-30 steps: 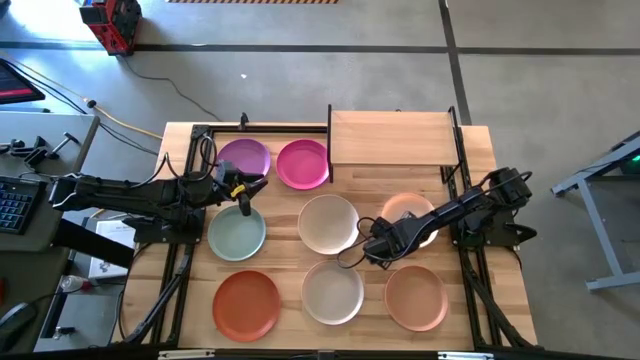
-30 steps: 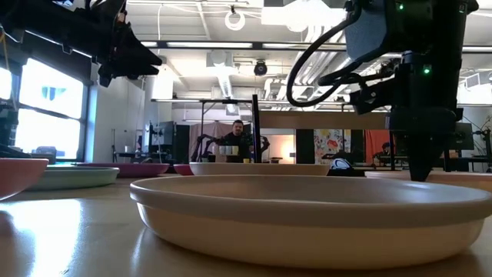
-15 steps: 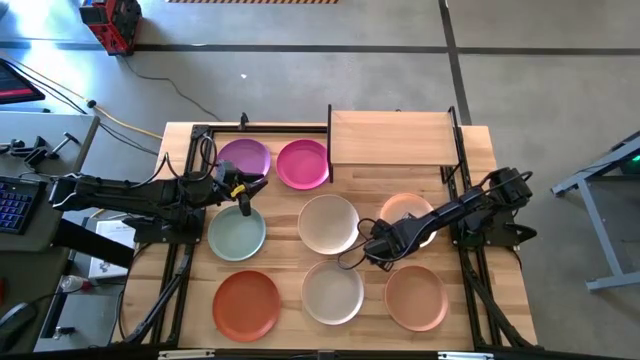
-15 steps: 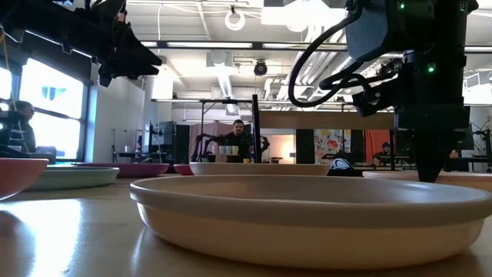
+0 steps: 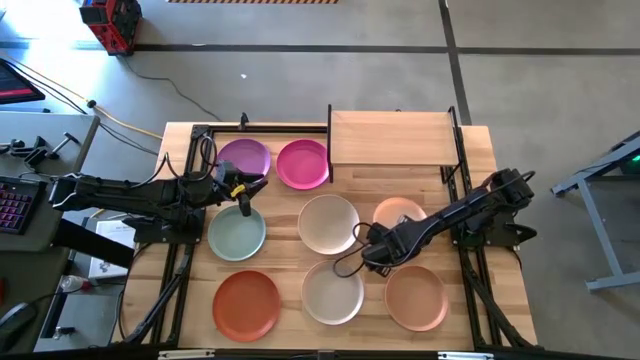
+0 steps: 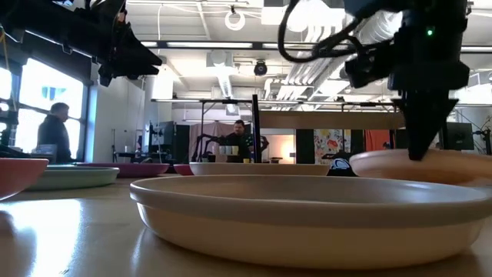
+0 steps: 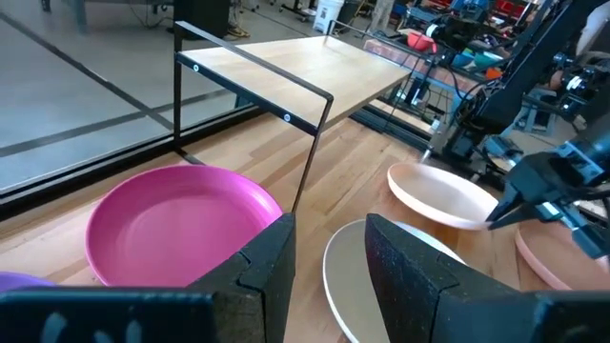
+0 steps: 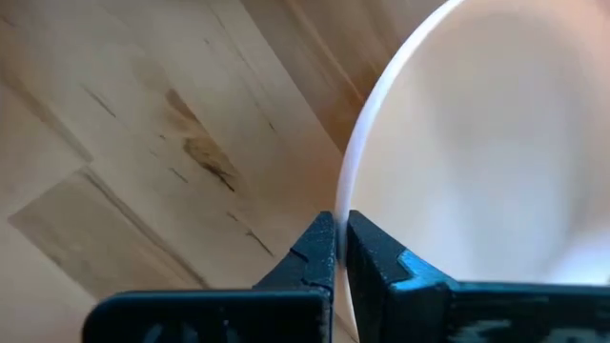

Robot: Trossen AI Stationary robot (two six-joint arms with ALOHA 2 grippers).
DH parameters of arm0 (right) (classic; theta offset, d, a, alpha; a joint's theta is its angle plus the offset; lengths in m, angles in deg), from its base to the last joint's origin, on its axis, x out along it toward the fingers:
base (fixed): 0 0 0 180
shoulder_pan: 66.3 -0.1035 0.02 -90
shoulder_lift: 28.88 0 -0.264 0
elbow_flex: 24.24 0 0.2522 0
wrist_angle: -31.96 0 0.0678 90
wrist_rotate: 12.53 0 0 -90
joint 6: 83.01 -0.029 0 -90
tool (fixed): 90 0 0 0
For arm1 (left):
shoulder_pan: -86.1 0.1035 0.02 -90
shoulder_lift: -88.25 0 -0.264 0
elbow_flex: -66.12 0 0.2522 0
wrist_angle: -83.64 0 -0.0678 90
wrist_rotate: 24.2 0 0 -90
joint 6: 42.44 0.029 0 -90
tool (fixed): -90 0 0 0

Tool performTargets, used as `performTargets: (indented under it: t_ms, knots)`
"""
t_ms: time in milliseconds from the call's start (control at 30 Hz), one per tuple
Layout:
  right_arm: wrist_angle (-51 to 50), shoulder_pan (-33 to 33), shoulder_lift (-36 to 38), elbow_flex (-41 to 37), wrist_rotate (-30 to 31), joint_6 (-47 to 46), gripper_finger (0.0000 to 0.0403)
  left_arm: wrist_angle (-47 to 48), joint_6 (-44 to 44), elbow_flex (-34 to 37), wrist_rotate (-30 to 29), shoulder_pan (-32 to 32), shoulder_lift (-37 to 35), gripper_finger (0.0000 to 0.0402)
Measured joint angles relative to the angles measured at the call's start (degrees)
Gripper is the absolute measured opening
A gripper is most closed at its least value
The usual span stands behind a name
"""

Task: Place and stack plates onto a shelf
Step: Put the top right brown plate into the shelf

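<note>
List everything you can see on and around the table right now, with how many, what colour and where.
Plates: eight on the table. Purple plate and pink plate at the back left; mint plate left; cream plate centre; red-orange plate front left; white plate front centre; tan plate front right; peach plate right, lifted off the table at one edge.
Shelf: one, light wood on black frame, back right, nothing on it.
People: two, far in the room behind.
Left gripper: open, over the mint plate.
Right gripper: shut on the peach plate's rim.
</note>
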Motion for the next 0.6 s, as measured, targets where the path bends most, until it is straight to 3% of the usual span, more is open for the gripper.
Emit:
performTargets:
  t_ms: [600]
  knots:
    - [-12.8,-1.1,0.0,10.3,1.7,2.9,0.0,0.0,0.0,0.0,0.0,0.0,0.0,0.0117]
